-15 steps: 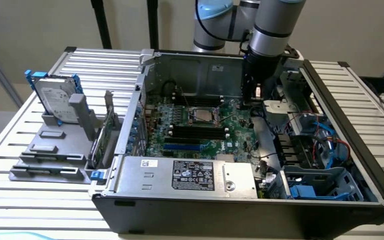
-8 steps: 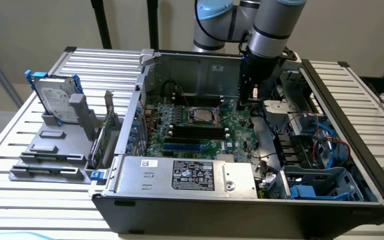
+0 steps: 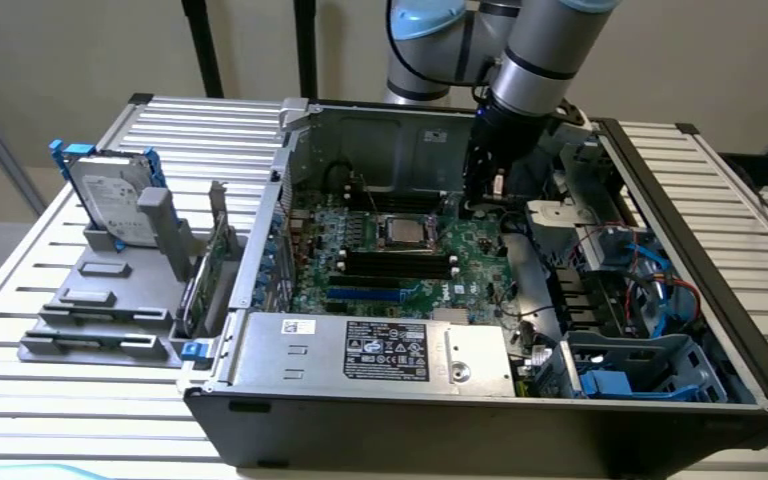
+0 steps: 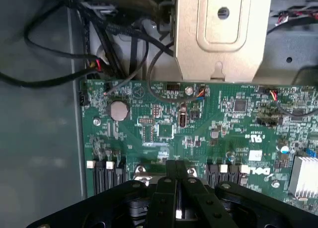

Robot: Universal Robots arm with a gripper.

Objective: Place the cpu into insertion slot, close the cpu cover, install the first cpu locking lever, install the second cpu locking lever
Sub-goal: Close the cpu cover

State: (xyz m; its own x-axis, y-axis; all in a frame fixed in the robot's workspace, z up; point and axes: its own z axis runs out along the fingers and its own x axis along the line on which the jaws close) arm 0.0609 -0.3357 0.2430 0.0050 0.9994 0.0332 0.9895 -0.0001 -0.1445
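The insertion slot (image 3: 404,232) sits in the middle of the green motherboard inside the open computer case. A silvery cpu cover (image 3: 386,221) frames a pale square cpu (image 3: 407,234) lying flat in it. My gripper (image 3: 491,192) hangs just above the board, a little behind the slot and to the exterior view's right of it. In the wrist view, the two black fingers of the gripper (image 4: 178,188) are pressed together, with a bit of silvery metal (image 4: 141,176) showing beside them. I cannot make out the locking levers.
Black empty memory slots (image 3: 398,265) lie in front of the slot, and the power supply (image 3: 371,350) is nearer still. Cables and a blue drive cage (image 3: 638,370) crowd the exterior view's right. A hard drive (image 3: 111,195) stands in a grey rack outside the case. A metal bracket (image 4: 218,34) overhangs the board edge.
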